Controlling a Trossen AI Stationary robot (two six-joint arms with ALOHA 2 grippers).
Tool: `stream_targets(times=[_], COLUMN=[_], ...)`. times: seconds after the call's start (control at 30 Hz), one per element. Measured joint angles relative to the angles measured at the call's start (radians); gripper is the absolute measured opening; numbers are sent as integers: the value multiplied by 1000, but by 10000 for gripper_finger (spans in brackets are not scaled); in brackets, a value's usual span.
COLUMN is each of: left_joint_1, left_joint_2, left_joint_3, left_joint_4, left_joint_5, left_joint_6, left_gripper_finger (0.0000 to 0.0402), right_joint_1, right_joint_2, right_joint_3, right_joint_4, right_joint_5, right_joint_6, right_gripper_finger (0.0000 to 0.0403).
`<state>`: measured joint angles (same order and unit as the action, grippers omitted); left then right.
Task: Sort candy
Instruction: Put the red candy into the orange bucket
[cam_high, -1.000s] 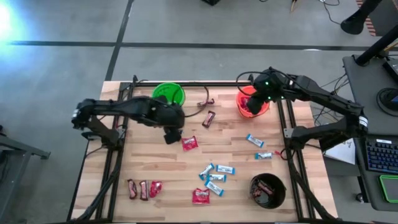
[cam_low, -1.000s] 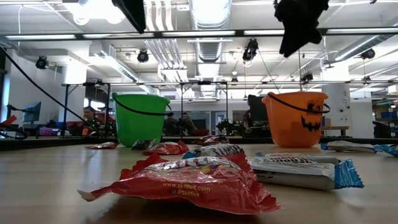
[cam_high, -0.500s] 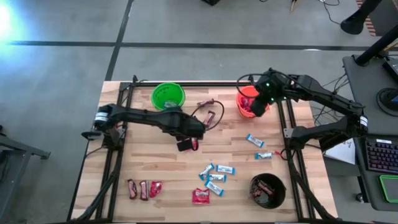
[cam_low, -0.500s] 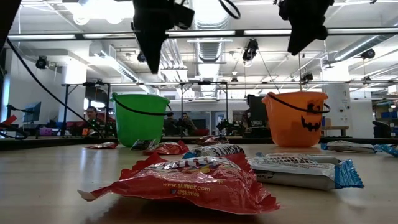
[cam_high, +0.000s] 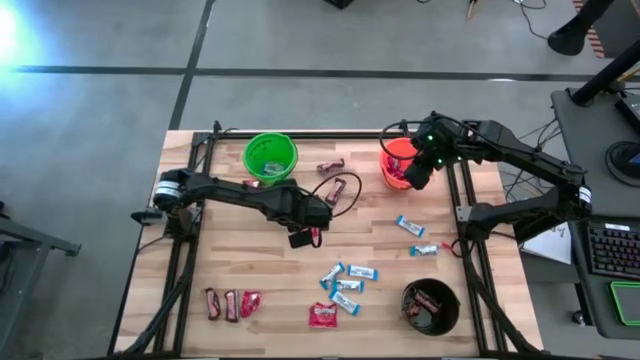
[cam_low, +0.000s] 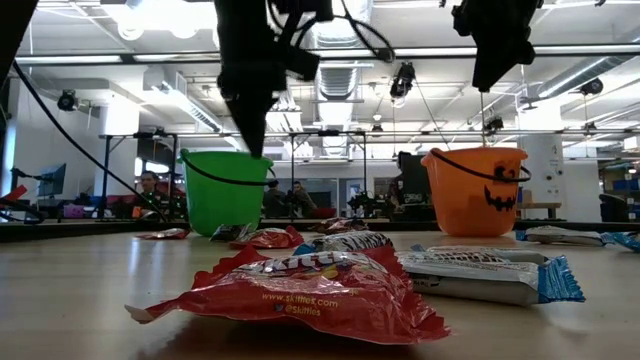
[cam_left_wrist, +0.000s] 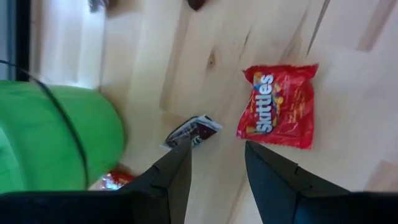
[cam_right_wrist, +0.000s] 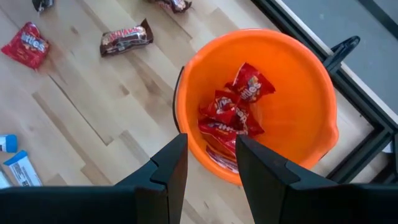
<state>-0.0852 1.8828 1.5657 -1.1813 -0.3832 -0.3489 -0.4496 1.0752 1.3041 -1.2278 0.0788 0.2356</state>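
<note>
My left pincer (cam_left_wrist: 214, 165) hangs open and empty above a red Skittles packet (cam_left_wrist: 278, 105) on the table (cam_left_wrist: 348, 93); my right pincer (cam_right_wrist: 208, 165), open, empty, hovers over the orange bucket (cam_right_wrist: 311, 81).

Red packets (cam_high: 322, 316), blue-white bars (cam_high: 348, 285) and seemingly brown bars (cam_high: 335, 191) lie flat, scattered.

Green bucket (cam_high: 271, 155) at table's far edge, left of centre. Orange bucket (cam_high: 405, 165) at far right, jack-o'-lantern face on side (cam_low: 474, 191). Black bucket (cam_high: 431, 306) near right front corner. Wooden table (cam_high: 250, 265) with black frame rails. Seated person (cam_low: 146, 185) in room beyond.
</note>
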Motion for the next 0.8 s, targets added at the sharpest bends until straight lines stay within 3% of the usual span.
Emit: stream_targets(times=[0.23, 0.53, 0.8], left_joint_1=[0, 15, 54], left_joint_2=[-41, -225, -312], left_joint_3=[-167, -397, -508], left_joint_4=[207, 577, 618], left_joint_5=[43, 166, 275], left_joint_6=[1, -2, -66], left_gripper_finger=[132, 132, 132], right_joint_1=[0, 0, 0], right_joint_2=[0, 0, 0], right_joint_3=[0, 0, 0], right_joint_4=[0, 1, 2], right_joint_5=[-1, -4, -4], right_joint_6=[0, 0, 0], right_gripper_finger=[128, 128, 128])
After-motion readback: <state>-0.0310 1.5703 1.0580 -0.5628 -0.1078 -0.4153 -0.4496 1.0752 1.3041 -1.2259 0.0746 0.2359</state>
